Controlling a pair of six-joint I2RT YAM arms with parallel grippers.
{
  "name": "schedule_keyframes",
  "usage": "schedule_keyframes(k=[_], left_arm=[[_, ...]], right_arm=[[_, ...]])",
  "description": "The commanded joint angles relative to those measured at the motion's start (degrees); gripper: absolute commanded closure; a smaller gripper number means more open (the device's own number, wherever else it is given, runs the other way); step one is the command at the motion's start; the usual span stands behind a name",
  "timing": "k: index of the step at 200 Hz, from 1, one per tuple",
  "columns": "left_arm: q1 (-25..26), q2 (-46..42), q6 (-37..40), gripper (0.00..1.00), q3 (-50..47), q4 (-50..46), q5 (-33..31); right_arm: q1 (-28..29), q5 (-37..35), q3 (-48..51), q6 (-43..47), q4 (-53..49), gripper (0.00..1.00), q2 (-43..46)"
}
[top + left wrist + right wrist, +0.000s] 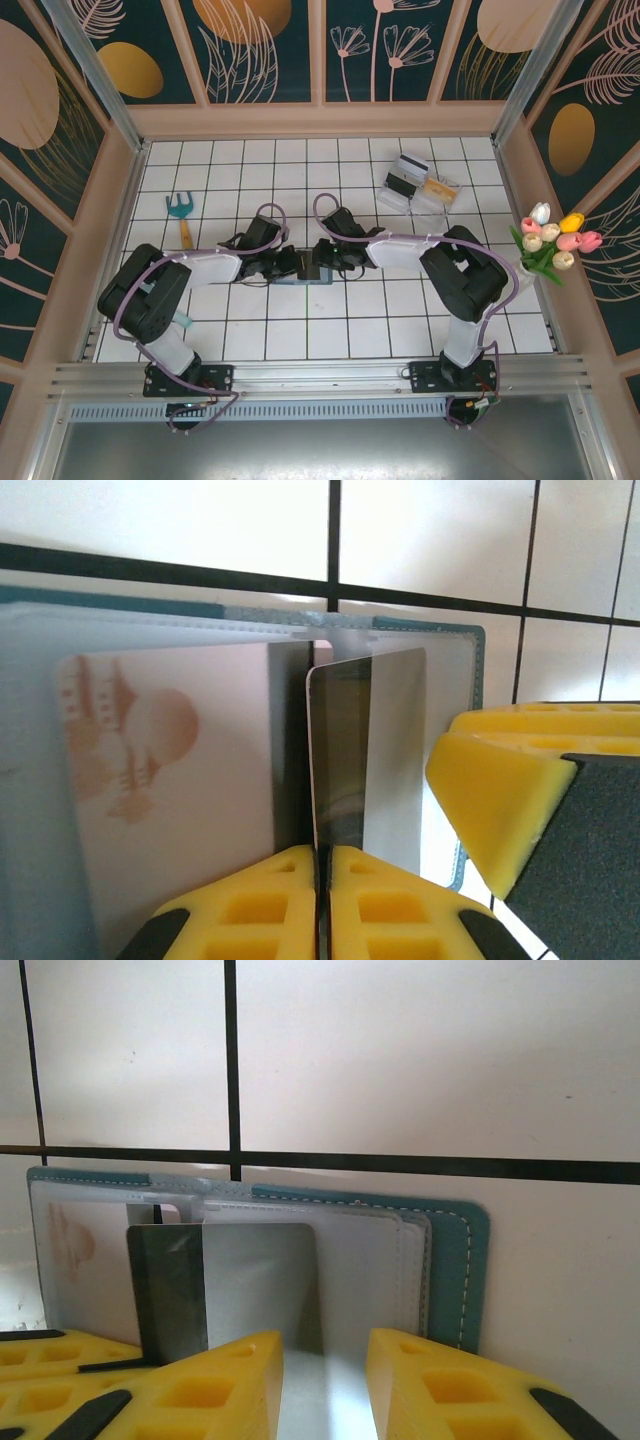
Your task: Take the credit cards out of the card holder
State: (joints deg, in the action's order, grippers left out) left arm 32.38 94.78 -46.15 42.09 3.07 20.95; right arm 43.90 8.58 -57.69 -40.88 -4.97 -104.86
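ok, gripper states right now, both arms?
Left gripper: shut on the grey card.
Right gripper: jaws apart at the card holder; grip on it cannot be told.

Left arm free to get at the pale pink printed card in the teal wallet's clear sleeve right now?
Probably not: its jaws are shut on the grey dark-striped card, right beside that pink card.
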Motion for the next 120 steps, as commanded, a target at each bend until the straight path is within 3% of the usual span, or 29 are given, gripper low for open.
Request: schedule_keyframes(k=[1, 56, 79, 120], left_arm=[[0.18, -1.65, 2.64, 0.91, 0.19, -6.40, -3.54], [0.16, -2.66, 2.39, 0.97, 0.77, -5.30, -2.66], [0.19, -2.78, 0.87, 0.95, 0.01, -1.58, 0.91], [0.15, -2.59, 0.08, 0.91, -0.16, -0.38, 1.60]], right_arm=[[-0.31, -2.16, 0.99, -0.21, -5.97, 0.68, -2.74], [-0.22, -1.70, 0.72, -0.07, -5.40, 0.68, -2.72], [-0.22, -1.61, 0.62, 0.29, -5.87, 0.70, -3.29], [0.88, -4.94, -0.32, 0.78, -9.78, 0.73, -4.84]])
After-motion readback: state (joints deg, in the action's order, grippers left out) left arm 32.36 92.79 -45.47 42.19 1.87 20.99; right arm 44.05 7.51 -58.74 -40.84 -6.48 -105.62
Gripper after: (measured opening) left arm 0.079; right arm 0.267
